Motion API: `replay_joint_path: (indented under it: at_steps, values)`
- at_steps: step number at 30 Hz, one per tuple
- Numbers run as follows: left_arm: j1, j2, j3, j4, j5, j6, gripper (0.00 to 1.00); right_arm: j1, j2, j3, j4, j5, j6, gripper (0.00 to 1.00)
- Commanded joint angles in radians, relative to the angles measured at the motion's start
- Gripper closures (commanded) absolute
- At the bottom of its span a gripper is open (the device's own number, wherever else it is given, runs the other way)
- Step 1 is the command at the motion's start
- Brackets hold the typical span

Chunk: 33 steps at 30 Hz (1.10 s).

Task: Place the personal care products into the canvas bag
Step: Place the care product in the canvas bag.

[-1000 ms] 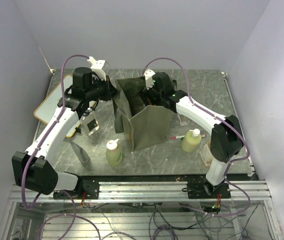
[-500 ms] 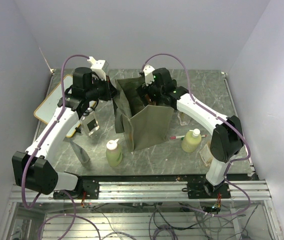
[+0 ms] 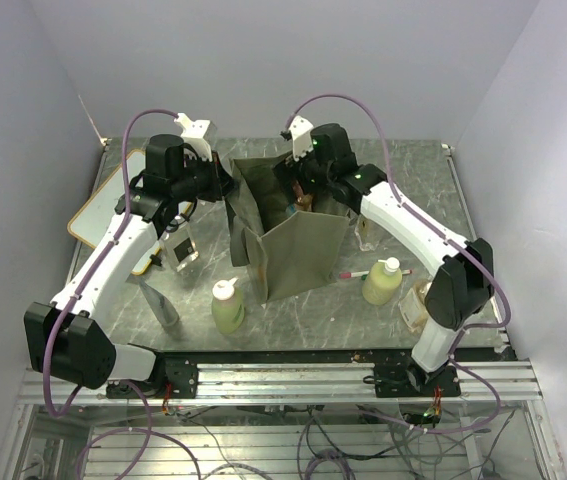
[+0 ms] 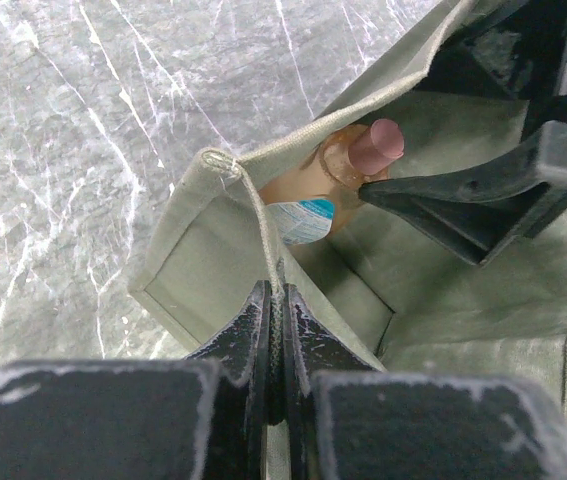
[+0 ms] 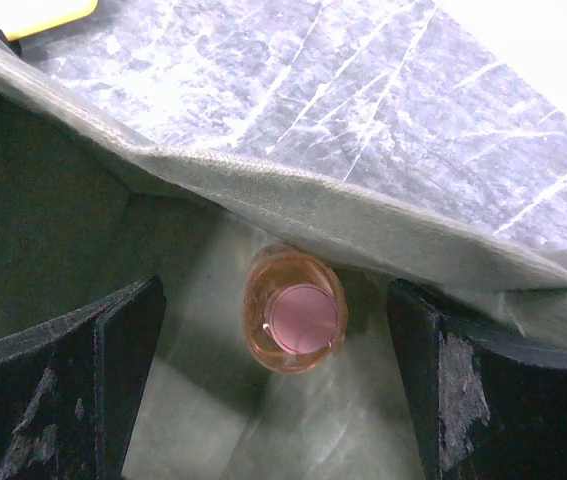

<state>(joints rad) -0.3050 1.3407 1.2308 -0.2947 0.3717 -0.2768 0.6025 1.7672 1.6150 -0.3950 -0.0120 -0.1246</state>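
Canvas bag (image 3: 298,250): one, olive, standing open in the middle of the tabletop (image 3: 413,170). Outside it I count two yellow-green bottles with white caps, one bottle (image 3: 228,306) before the bag's front left corner and the other bottle (image 3: 383,282) off to its right. There is also one grey tube (image 3: 160,300) lying at the left and one pen (image 3: 355,273) just beside the right-hand bottle. One slim orange bottle (image 5: 295,315) stands inside the bag, close to its wall. The overhead view barely shows it, but both wrist views do, pink cap up (the left wrist view also catches a white-and-blue label on it). Left pincer (image 4: 275,300) is clamped on the bag's rim. Right pincer (image 5: 275,290) hangs over the orange bottle, jaws wide apart, touching nothing.
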Motion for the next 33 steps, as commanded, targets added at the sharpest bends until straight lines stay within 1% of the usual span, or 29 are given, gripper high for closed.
replay_joint_path:
  at_steps: [1, 10, 13, 14, 18, 20, 24, 25, 27, 29, 33]
  values:
    - [-0.008, 0.009, -0.017, 0.017, 0.01, 0.002, 0.89, -0.004, -0.059, 0.056, -0.021, 0.0, -0.012, 0.08]
    - [-0.008, 0.018, -0.006, 0.007, 0.006, 0.007, 0.87, -0.004, -0.115, 0.137, -0.054, -0.02, -0.035, 0.08]
    - [-0.007, 0.015, -0.004, 0.006, 0.007, 0.012, 0.82, -0.004, -0.152, 0.142, -0.053, -0.049, -0.047, 0.08]
    - [-0.008, 0.014, -0.002, 0.005, 0.007, 0.013, 0.8, -0.004, -0.166, 0.14, -0.052, -0.059, -0.052, 0.08]
    - [-0.008, 0.004, 0.001, 0.004, 0.009, 0.02, 0.61, -0.003, -0.228, 0.127, -0.056, -0.092, -0.074, 0.08]
    - [-0.008, -0.002, 0.006, 0.0, 0.011, 0.027, 0.54, -0.004, -0.258, 0.12, -0.065, -0.118, -0.092, 0.08]
    - [-0.008, -0.029, 0.019, -0.02, 0.005, 0.058, 0.43, -0.006, -0.326, 0.096, -0.078, -0.146, -0.13, 0.08]
    - [-0.007, -0.047, 0.021, -0.021, 0.002, 0.071, 0.33, -0.005, -0.339, 0.088, -0.082, -0.152, -0.142, 0.08]
    - [-0.006, -0.075, 0.026, -0.031, -0.007, 0.108, 0.2, -0.006, -0.361, 0.082, -0.09, -0.161, -0.163, 0.08]
    - [-0.004, -0.109, 0.033, -0.048, -0.022, 0.143, 0.15, -0.007, -0.377, 0.077, -0.1, -0.166, -0.179, 0.08]
    - [0.006, -0.176, 0.032, -0.094, -0.055, 0.218, 0.13, -0.009, -0.404, 0.05, -0.11, -0.174, -0.192, 0.08]
